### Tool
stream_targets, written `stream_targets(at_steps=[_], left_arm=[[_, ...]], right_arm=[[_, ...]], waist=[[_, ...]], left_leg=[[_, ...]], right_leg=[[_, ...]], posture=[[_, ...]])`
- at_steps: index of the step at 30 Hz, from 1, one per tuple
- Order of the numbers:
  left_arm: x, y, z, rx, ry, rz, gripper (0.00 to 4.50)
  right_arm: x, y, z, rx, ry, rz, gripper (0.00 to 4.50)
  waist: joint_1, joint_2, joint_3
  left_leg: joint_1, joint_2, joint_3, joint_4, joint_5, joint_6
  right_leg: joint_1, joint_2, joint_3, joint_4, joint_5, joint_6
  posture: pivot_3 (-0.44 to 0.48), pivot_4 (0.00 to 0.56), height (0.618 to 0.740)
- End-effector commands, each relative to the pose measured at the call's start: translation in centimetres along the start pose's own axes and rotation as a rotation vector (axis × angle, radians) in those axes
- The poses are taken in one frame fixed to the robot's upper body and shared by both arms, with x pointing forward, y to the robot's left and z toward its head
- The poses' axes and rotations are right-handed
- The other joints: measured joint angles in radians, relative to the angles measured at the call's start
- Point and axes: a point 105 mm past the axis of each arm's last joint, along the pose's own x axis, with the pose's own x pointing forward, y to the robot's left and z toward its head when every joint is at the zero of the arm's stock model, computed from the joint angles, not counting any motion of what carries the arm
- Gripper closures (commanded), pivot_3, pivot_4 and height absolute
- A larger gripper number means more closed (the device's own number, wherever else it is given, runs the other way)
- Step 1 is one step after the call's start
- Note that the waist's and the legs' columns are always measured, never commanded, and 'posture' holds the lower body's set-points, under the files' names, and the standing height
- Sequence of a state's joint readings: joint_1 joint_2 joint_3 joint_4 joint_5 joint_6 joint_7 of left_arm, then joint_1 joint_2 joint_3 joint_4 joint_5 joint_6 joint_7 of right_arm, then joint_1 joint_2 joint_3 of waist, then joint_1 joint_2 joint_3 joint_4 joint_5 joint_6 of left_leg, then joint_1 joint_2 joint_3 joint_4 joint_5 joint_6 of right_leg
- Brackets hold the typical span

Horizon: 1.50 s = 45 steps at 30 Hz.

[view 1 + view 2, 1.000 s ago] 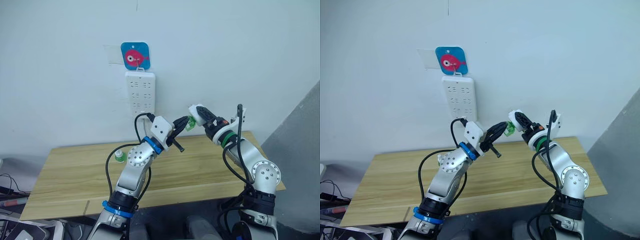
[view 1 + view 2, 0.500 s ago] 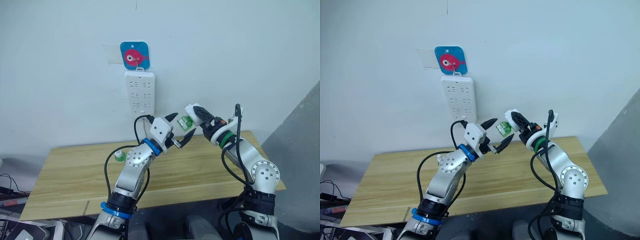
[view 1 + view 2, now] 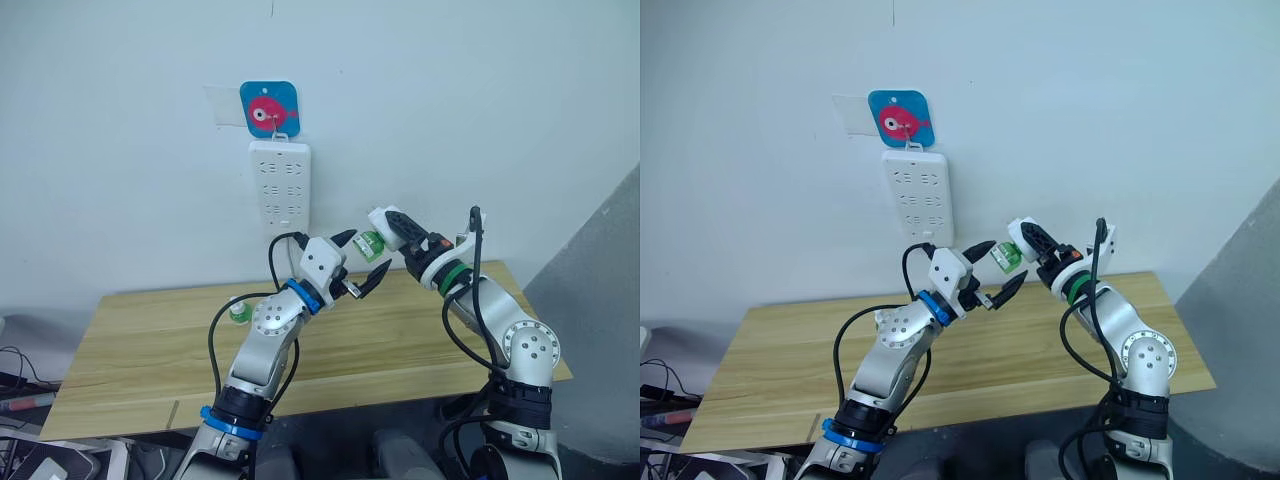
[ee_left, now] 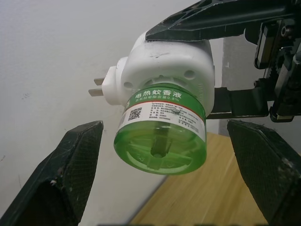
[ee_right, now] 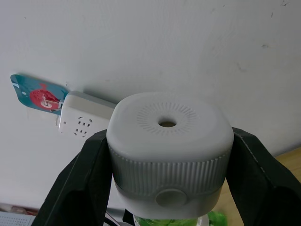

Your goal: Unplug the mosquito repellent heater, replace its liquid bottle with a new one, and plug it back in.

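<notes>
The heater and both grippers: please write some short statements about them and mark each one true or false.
1. The right gripper holds the heater between its fingers. True.
2. The heater is plugged into the power strip. False: it is in the air, its prongs free.
3. A green bottle is attached under the heater. True.
4. The left gripper is shut on the bottle. False: its fingers stand open on either side, not touching.
5. Another green bottle stands on the table. True.
</notes>
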<state>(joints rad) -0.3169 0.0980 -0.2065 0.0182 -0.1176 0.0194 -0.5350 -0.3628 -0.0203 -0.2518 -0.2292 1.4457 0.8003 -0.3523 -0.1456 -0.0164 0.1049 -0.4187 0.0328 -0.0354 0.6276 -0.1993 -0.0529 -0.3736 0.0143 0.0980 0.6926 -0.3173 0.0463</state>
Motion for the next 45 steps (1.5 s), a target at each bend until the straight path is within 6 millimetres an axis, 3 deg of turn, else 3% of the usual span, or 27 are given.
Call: stream_targets(at_steps=[1,6,17,22,30,35,45], left_arm=[[0.3,0.2,1.7,0.012,-0.061,-0.003,0.67],[0.3,0.0,1.6,0.007,-0.058,-0.008,2.16],[0.3,0.1,1.9,0.026,-0.061,-0.008,2.17],[-0.3,0.0,1.8,0.045,-0.051,-0.042,2.17],[-2.2,-1.2,1.4,0.111,-0.01,-0.268,2.17],[-3.6,-2.0,0.5,0.212,0.034,-0.45,2.17],[-3.0,-2.0,0.2,0.338,0.011,-0.532,2.17]], right_arm=[[-0.2,1.7,0.4,-0.007,-0.018,0.07,1.54],[-0.3,1.8,0.3,-0.003,-0.016,0.075,1.54],[-0.4,1.9,-0.2,-0.008,0.011,0.082,1.54],[-0.7,1.9,-0.5,-0.028,0.056,0.1,0.07],[-2.6,0.9,-0.3,-0.164,0.366,0.157,0.07],[-4.4,0.7,0.3,-0.158,0.602,0.192,0.07],[-6.3,0.5,-0.4,-0.141,0.83,0.197,0.07]], waist=[[0.0,0.0,0.0],[0.001,0.0,0.0],[0.005,0.0,0.0],[0.004,0.001,0.0],[0.006,0.002,0.001],[0.008,0.005,0.005],[0.023,0.005,0.007]], left_leg=[[0.0,0.0,0.0,-0.001,0.0,0.0],[-0.003,0.0,0.0,-0.003,-0.001,0.001],[-0.008,0.001,0.0,-0.004,-0.006,0.01],[-0.007,0.001,0.0,-0.004,-0.006,0.01],[-0.007,0.0,0.0,-0.004,-0.006,0.01],[-0.007,0.0,0.001,-0.004,-0.006,0.01],[-0.007,0.0,0.002,-0.003,-0.007,0.011]], right_leg=[[0.0,0.0,0.0,-0.001,0.0,0.0],[0.0,0.0,-0.001,-0.008,0.0,0.0],[-0.001,-0.001,-0.002,-0.012,0.0,-0.003],[-0.001,-0.001,-0.002,-0.012,0.0,-0.003],[-0.001,-0.001,-0.002,-0.012,0.0,-0.003],[-0.001,-0.001,-0.001,-0.013,0.0,-0.003],[-0.001,-0.001,-0.001,-0.013,0.0,-0.003]], posture=[[-0.121,0.089,0.74],[-0.124,0.091,0.74],[-0.119,0.093,0.74],[-0.117,0.096,0.74],[-0.107,0.097,0.74],[-0.087,0.102,0.74],[-0.066,0.109,0.74]])
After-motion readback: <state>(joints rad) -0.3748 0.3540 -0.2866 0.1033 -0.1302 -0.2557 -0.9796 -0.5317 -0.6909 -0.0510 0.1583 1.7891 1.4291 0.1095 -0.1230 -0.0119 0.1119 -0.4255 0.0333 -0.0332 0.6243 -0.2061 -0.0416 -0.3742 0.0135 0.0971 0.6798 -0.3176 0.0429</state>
